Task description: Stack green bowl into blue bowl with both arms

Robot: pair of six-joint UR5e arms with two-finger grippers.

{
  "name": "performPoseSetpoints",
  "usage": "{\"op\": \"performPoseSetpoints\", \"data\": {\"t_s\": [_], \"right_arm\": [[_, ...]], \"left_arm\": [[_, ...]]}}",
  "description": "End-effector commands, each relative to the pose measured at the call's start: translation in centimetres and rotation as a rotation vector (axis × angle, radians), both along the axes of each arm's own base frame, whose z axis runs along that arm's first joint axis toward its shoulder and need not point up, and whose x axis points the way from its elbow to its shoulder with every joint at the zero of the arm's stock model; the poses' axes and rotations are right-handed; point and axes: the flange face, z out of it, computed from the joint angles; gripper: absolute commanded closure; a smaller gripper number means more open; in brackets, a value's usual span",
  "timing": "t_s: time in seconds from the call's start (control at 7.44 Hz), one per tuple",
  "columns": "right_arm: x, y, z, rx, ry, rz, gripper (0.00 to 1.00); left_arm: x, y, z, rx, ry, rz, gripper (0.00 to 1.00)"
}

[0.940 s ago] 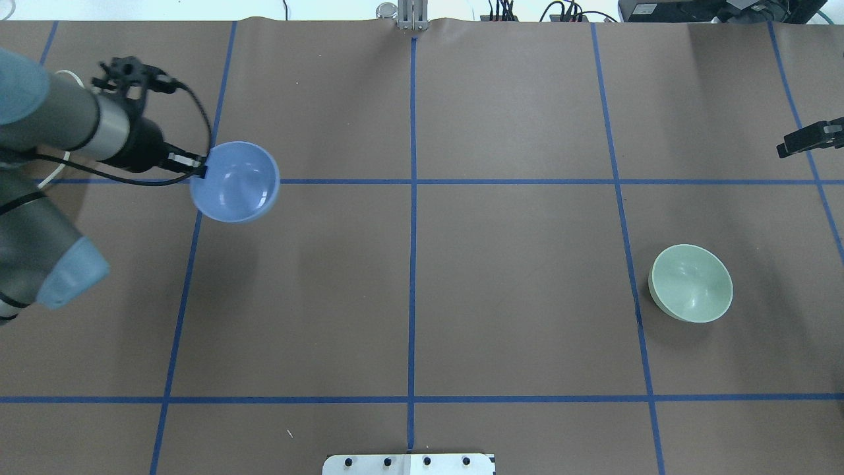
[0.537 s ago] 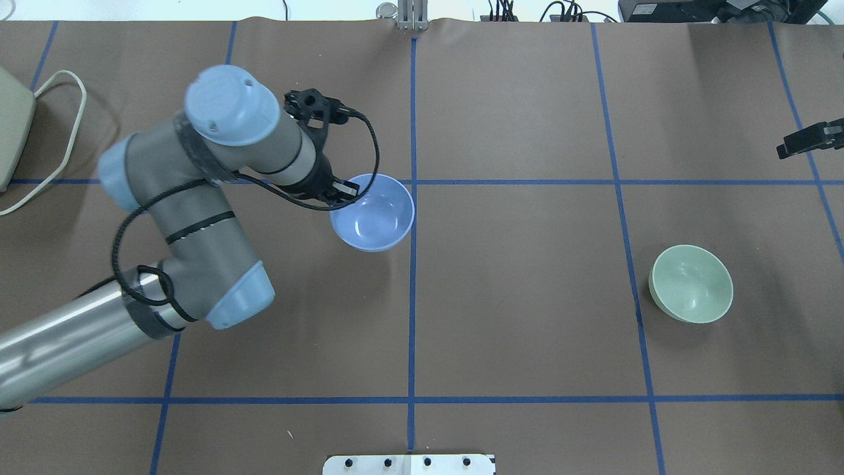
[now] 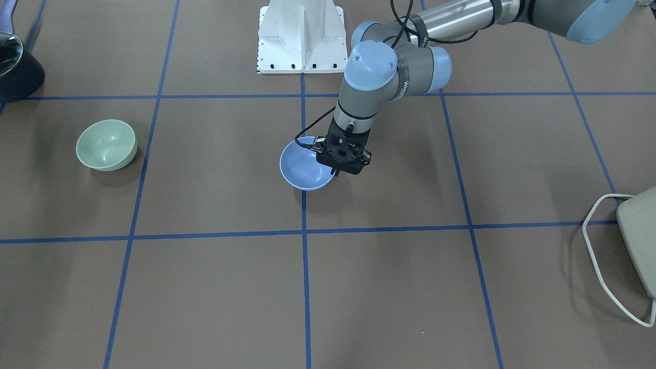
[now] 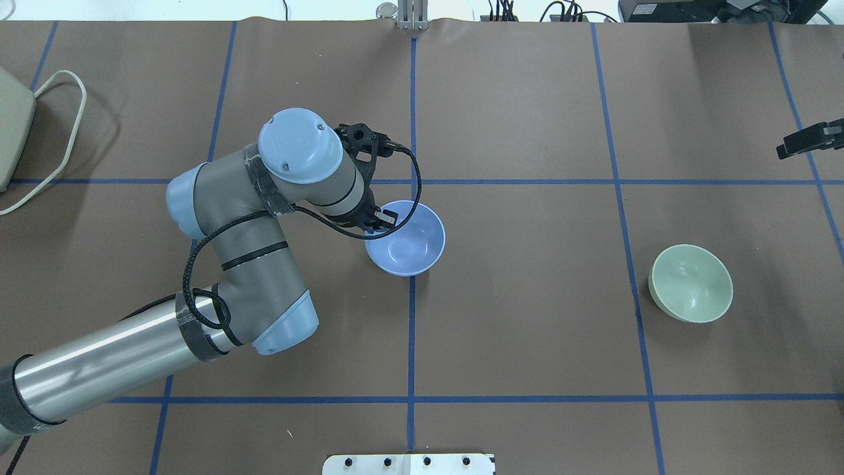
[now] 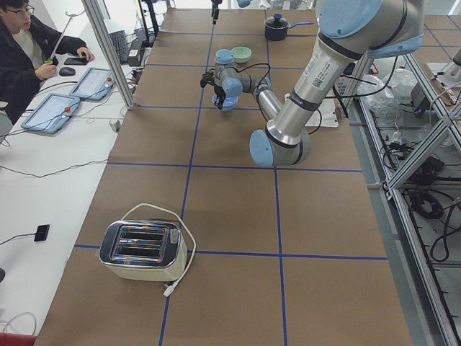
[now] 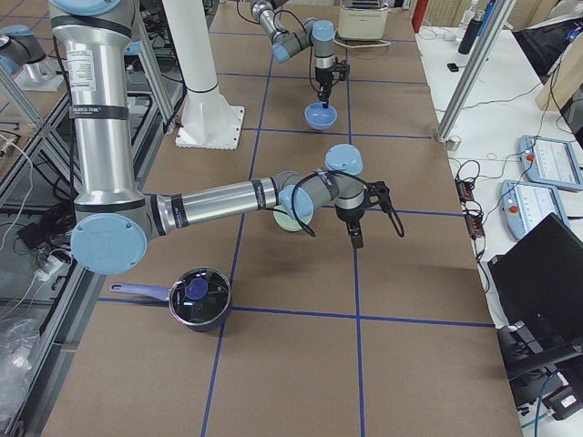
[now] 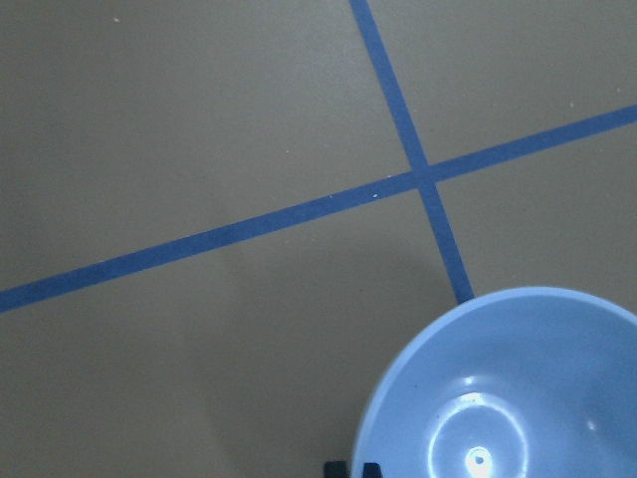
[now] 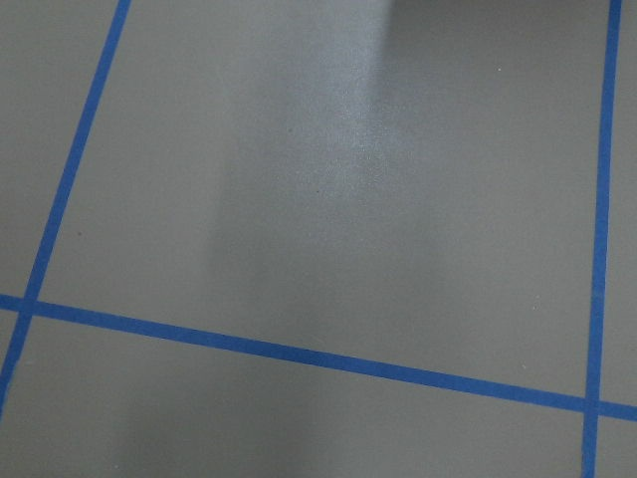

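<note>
**Left arm holding the blue bowl at mid-table; green bowl standing alone to the right.** The table (image 4: 527, 343) is covered in brown paper and marked with a grid of blue tape lines (image 4: 412, 330).

The left arm (image 4: 250, 224) reaches in from the left. Its left fingers (image 4: 384, 218) point down and are clamped over the left side of the blue bowl's (image 4: 407, 241) rim. Seen from the left wrist, the two fingertips sit right at that rim.

The blue bowl is round, with no long axis, and its mouth faces up. It lies over the central tape line, just on the near side of the far cross-line. Whether its base touches the table cannot be told.

The green bowl (image 4: 691, 282) stands upright on the table with its mouth up. It is well apart from the blue bowl, just right of the right-hand tape line, and nothing touches it.

The right arm (image 6: 219, 200) passes in front of the green bowl in the right-side view. The right fingers (image 6: 354, 238) hang pointing down, beyond the bowl and clear of it. They are wide open.

A toaster (image 5: 140, 251) sits at the far-left end of the table, and a dark pot (image 6: 200, 298) at the right end.
</note>
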Motion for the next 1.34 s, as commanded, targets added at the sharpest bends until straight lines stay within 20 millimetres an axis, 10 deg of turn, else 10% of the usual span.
{"op": "performPoseSetpoints", "data": {"t_s": [0.0, 0.54, 0.81, 1.21], "right_arm": [[0.0, 0.0, 0.1, -0.001, 0.0, 0.0, 0.0], [0.0, 0.0, 0.3, -0.006, 0.002, 0.0, 0.0], [0.0, 0.0, 0.3, -0.006, 0.002, 0.0, 0.0], [0.0, -0.1, 0.3, -0.004, 0.001, 0.0, 0.0]], "left_arm": [[1.1, 0.8, 0.3, -0.002, 0.004, 0.012, 1.0], [2.8, 0.8, 1.5, 0.005, 0.043, 0.014, 0.97], [2.7, 0.8, 1.2, 0.029, 0.071, 0.007, 0.02], [0.8, 0.6, -1.3, 0.074, 0.129, -0.022, 0.01]]}}
